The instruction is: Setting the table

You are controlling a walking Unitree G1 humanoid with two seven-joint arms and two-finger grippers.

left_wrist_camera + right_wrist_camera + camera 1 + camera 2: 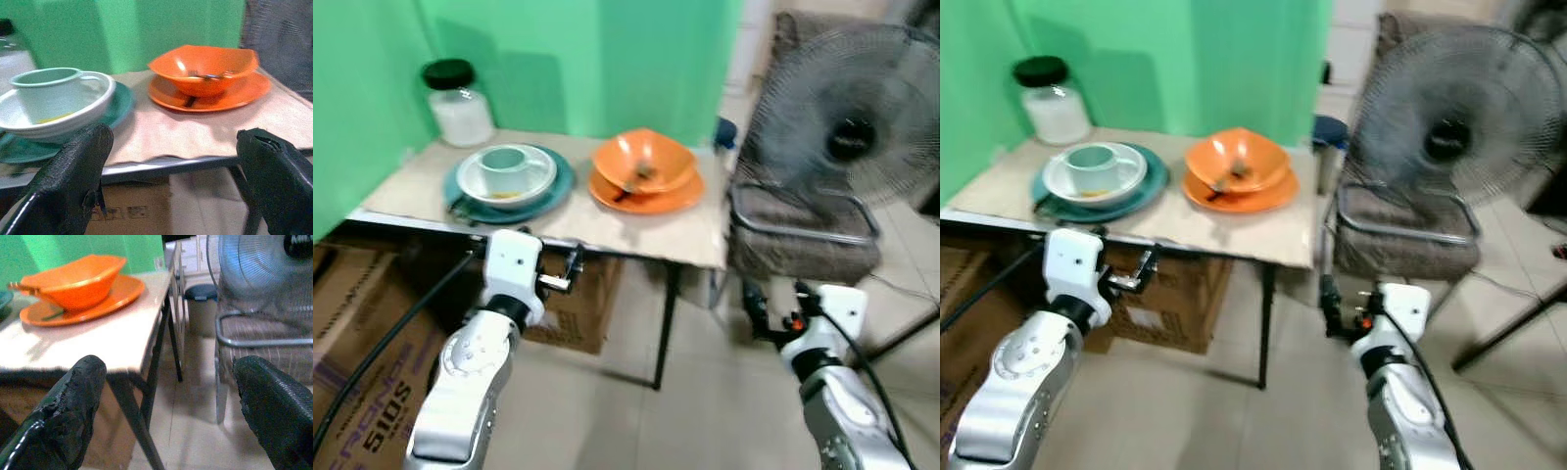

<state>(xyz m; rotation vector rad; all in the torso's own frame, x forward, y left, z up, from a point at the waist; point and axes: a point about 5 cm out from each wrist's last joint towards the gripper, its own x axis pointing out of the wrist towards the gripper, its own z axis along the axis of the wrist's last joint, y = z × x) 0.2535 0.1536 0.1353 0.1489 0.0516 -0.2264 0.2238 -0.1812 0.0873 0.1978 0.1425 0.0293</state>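
Currently, step: approach, nothing grasped yet; both hands short of the table (607, 230).
Left hand (570, 266): fingers apart, empty, just above the table edge.
Right hand (751, 304): fingers apart, empty, beside the table.
Dishes: cup (505, 166) in white bowl (536, 181) on teal plate (558, 191); orange bowl (644, 157) on orange plate (646, 201).
Next: move the left hand forward over the table, probably toward the teal stack.

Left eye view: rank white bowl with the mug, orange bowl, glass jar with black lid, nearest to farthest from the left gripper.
From the left gripper, at the table's front edge:
1. White bowl holding the pale green mug, on the teal plate, just beyond the gripper, slightly left.
2. Orange bowl on the orange plate, farther back, to the right.
3. Glass jar with black lid, far left corner by the green wall.
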